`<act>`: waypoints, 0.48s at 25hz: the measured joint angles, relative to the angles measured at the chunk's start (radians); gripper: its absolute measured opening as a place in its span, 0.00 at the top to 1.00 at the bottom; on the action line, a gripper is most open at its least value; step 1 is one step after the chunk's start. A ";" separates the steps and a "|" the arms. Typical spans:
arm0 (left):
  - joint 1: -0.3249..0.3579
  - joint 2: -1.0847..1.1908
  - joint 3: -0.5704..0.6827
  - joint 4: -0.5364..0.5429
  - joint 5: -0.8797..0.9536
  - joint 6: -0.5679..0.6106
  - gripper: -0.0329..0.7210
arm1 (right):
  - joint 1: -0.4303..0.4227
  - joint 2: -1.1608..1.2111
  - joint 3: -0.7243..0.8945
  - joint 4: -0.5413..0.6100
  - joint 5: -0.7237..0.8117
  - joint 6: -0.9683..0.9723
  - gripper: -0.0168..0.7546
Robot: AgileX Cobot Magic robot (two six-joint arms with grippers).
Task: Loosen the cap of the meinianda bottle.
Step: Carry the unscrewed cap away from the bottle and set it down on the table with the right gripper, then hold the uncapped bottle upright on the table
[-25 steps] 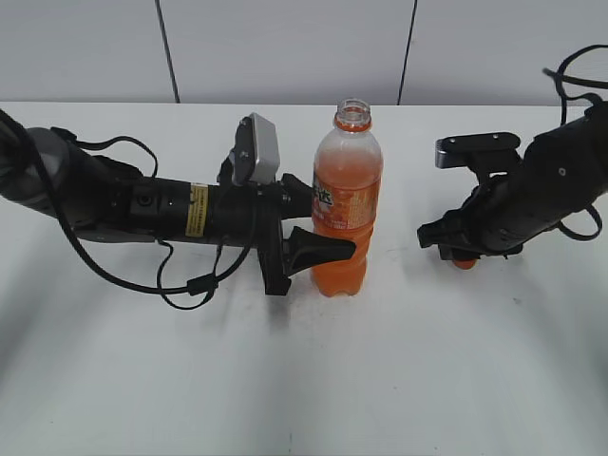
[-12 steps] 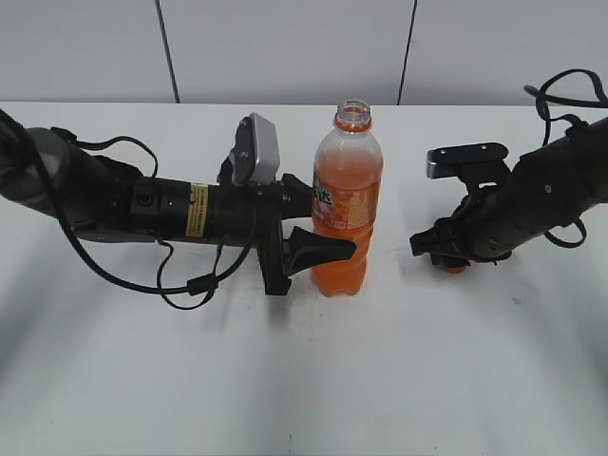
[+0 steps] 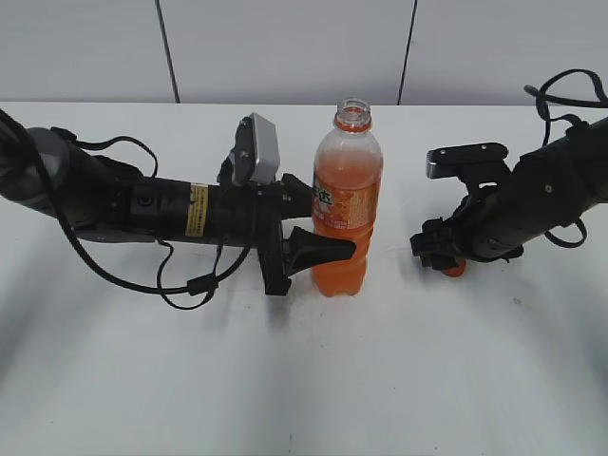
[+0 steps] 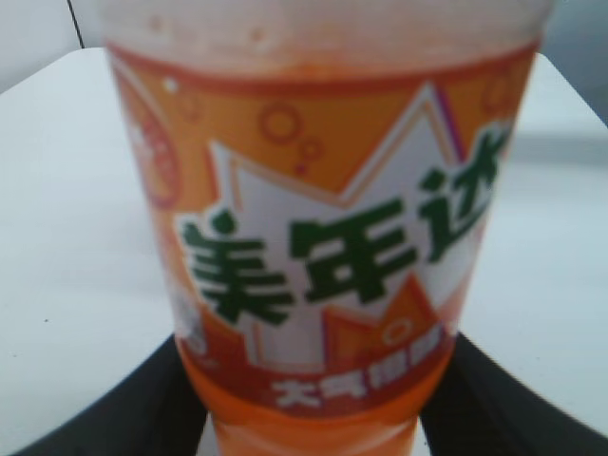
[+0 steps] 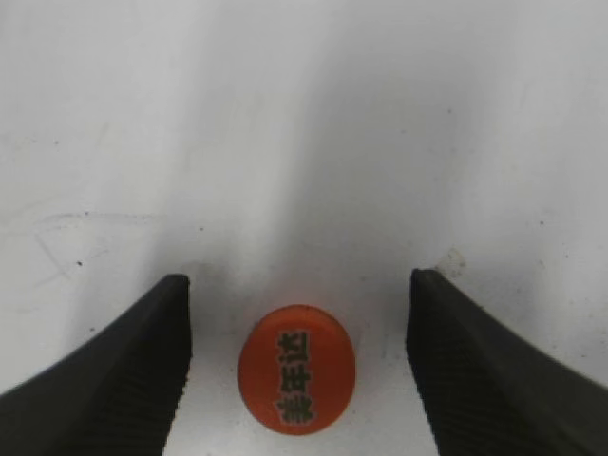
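Note:
The meinianda bottle (image 3: pixel 347 204) stands upright mid-table with its mouth open and no cap on it. My left gripper (image 3: pixel 318 223) is shut on the bottle's lower body; in the left wrist view the orange label (image 4: pixel 323 256) fills the frame between the black fingers (image 4: pixel 123 408). The orange cap (image 5: pixel 296 382) lies flat on the table, top up, between the spread fingers of my right gripper (image 5: pixel 299 380), touching neither. In the exterior view the cap (image 3: pixel 455 267) peeks out under the right gripper (image 3: pixel 439 255), to the right of the bottle.
The white table (image 3: pixel 304 380) runs to a grey panelled wall behind. Black cables (image 3: pixel 190 280) trail from the left arm and loop above the right arm (image 3: pixel 560 90).
The right arm lowered and shifted left a second ago. Its jaws have now spread, and the cap rests free on the table. The left arm and bottle have not moved.

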State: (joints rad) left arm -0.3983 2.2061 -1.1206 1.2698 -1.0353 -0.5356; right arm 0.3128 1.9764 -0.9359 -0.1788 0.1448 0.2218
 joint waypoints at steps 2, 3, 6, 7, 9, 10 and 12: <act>0.000 0.000 0.000 0.001 0.000 0.000 0.43 | 0.000 -0.013 0.000 0.000 0.001 0.000 0.28; 0.000 0.000 0.000 0.001 0.000 0.000 0.43 | 0.000 -0.027 0.000 0.000 0.002 0.000 0.28; 0.000 0.000 0.000 0.003 0.000 0.000 0.33 | 0.000 -0.082 0.000 0.000 0.002 0.000 0.28; 0.000 0.000 0.000 0.007 0.000 0.000 0.27 | 0.000 -0.106 0.000 0.000 0.002 0.000 0.28; 0.000 0.001 0.000 0.012 -0.001 -0.001 0.21 | 0.000 -0.141 0.001 0.000 0.003 0.000 0.28; 0.000 0.001 0.000 0.017 -0.001 -0.005 0.19 | 0.000 -0.166 0.001 0.000 0.003 0.000 0.28; 0.010 0.001 0.000 0.049 -0.001 -0.027 0.18 | 0.000 -0.205 0.001 -0.001 0.009 0.000 0.28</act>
State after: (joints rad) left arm -0.3885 2.2070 -1.1206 1.3183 -1.0362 -0.5625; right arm 0.3128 1.7710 -0.9351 -0.1797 0.1538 0.2218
